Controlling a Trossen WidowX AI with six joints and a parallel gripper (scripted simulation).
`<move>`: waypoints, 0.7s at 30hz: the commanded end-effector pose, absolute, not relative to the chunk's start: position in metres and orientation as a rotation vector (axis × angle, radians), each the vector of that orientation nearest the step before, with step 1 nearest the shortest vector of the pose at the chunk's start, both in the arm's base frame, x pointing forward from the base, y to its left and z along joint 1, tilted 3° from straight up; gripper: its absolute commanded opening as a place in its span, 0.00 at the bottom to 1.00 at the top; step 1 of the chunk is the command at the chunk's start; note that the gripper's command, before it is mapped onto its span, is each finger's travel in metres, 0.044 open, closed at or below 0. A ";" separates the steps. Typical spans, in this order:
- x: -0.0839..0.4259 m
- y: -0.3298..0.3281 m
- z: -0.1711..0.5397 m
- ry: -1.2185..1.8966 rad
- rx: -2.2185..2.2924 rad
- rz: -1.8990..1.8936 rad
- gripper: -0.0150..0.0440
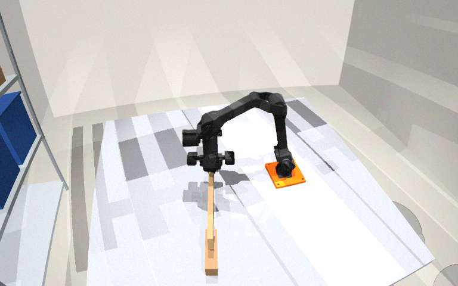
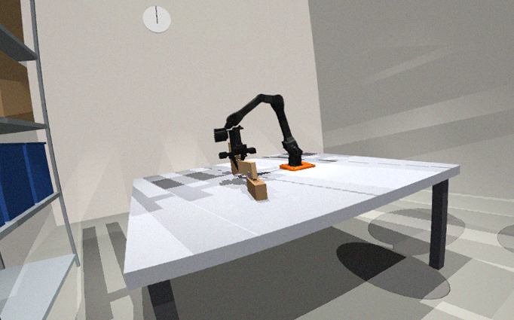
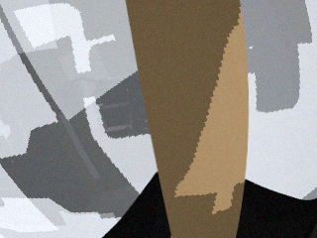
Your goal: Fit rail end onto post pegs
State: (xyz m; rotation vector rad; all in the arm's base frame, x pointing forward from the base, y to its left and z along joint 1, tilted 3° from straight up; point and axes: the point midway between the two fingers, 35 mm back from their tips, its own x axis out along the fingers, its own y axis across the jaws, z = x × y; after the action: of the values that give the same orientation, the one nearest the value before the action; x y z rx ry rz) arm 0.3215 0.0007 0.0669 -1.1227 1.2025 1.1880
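Observation:
The long wooden rail (image 1: 210,208) (image 2: 247,168) (image 3: 198,99) runs from under the gripper to the low footboard block (image 1: 211,263) (image 2: 258,189). Its footboard end is at the small bracket; how deep it sits there is too small to tell. My gripper (image 1: 211,170) (image 2: 236,162) (image 3: 184,175) points down and is shut on the rail near its other end. The wooden post (image 2: 230,147) stands just behind the gripper in the exterior view and is hidden in the top view. The pegs, the holes and any gap between rail and post are hidden.
The arm's orange base plate (image 1: 297,180) (image 2: 296,167) is on the white table (image 1: 175,256) (image 2: 182,246), to the right of the rail. A shelf rack with blue bins (image 1: 16,128) (image 2: 2,185) stands beyond the table's left side.

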 end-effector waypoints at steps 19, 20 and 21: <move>0.326 0.001 0.084 1.180 -1.128 1.176 0.25; 0.326 0.001 0.085 1.180 -1.128 1.176 0.25; 0.326 0.001 0.085 1.180 -1.128 1.176 0.25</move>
State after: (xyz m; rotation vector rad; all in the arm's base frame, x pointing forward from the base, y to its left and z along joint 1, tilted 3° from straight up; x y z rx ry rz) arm 0.3217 0.0001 0.0774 -1.1228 1.2024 1.1881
